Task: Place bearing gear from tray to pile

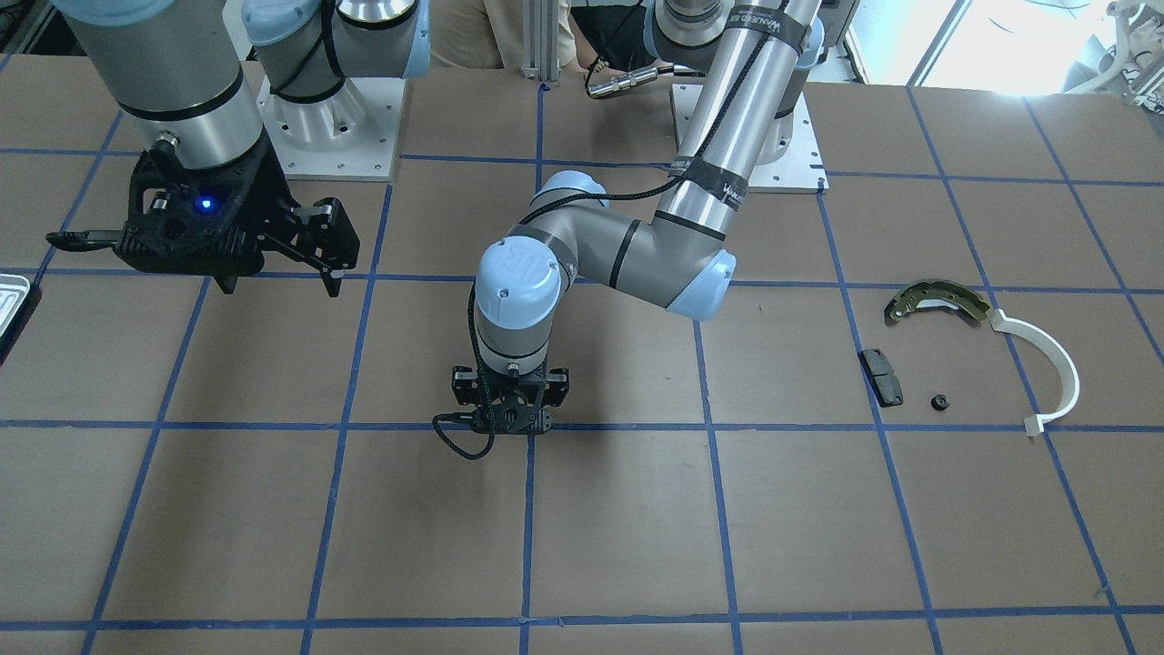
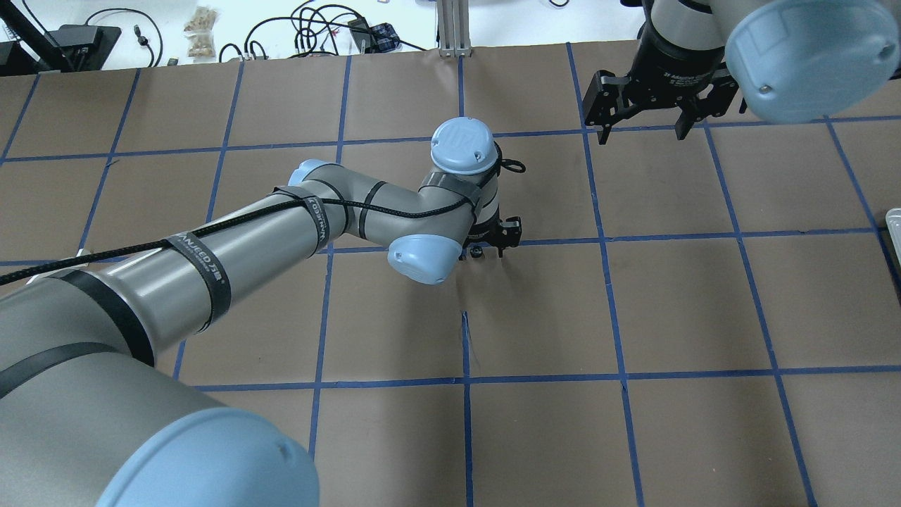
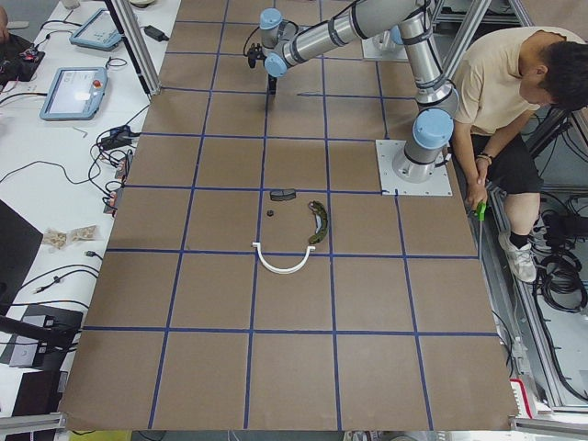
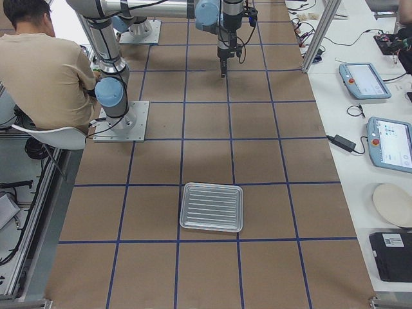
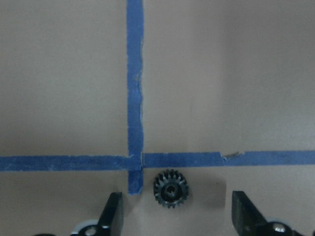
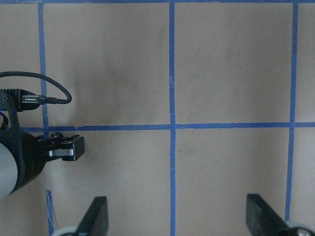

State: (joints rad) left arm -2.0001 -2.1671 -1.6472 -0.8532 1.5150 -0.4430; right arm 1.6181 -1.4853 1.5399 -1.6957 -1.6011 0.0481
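light: bright and even indoors, with no hard shadows on the table (image 1: 909,546).
front view: the window (image 1: 987,36) at the top right is blown out to white; a soft dark shadow lies under the left arm (image 1: 582,264).
overhead view: the bench (image 2: 507,21) at the top is washed out; the near left arm is soft.
left wrist view: dimmer, grainy; the gear (image 5: 170,189) is slightly blurred, with a faint shadow to its right.
right wrist view: evenly lit; the jaws at the bottom edge are out of focus.
right side view: pale sheen on the tray (image 4: 212,207).
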